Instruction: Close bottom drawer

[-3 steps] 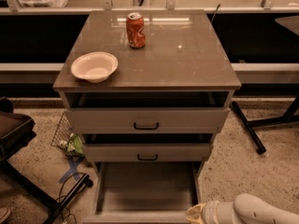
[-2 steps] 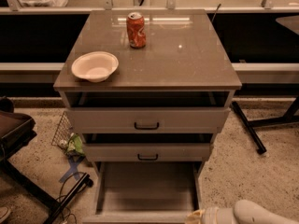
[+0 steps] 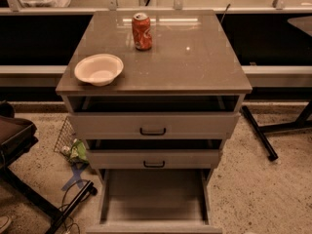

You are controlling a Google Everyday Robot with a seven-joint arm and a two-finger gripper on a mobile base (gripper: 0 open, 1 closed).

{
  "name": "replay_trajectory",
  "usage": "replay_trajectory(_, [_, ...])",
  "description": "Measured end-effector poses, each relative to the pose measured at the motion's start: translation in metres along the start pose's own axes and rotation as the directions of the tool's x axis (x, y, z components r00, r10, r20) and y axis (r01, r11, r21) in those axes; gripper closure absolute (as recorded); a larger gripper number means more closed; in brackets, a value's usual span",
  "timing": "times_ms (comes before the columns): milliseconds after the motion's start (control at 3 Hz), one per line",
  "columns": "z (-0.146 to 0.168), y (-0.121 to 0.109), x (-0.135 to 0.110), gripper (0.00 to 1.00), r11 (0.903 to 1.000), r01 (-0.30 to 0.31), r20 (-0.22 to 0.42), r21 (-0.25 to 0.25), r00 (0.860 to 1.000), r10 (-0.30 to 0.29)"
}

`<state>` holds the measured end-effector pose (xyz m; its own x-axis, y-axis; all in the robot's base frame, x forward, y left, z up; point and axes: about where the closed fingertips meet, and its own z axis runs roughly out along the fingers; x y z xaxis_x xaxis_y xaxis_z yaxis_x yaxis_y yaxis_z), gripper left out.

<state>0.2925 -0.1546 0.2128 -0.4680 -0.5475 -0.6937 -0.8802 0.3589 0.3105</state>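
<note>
Gripper: out of view, so can't tell whether its fingers are spread or closed.

Bottom drawer sits at the base of the cabinet, pulled far out toward the camera. Its long box and bare floor are fully exposed, and the front panel runs along the frame's lower edge. Its handle doesn't show from this angle.

Middle drawer is out a little, with a dark gap above it and its black bar handle centred. Top drawer is the same: partly out, wider front, dark gap under the cabinet top.

On the cabinet top, a red can stands upright near the back, centre-left. A white bowl sits near the front left corner, well apart from the can.

On the floor left of the cabinet there's a wire basket leaning by the side, something green beside it and blue tape below that. A black leg runs diagonally on the right.
</note>
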Motion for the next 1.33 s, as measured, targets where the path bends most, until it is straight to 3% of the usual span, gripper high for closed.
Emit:
replay_trajectory(667, [0.012, -0.007, -0.005, 1.0, 0.9996, 0.023, 0.008, -0.018, 1.0, -0.023])
replay_trajectory(1000, [0.036, -0.021, -0.02, 1.0, 0.9934, 0.096, 0.051, -0.062, 0.994, -0.093])
replay_trajectory(1333, [0.047, -0.062, -0.042, 1.0, 0.9821, 0.18, 0.09, -0.056, 0.981, -0.174])
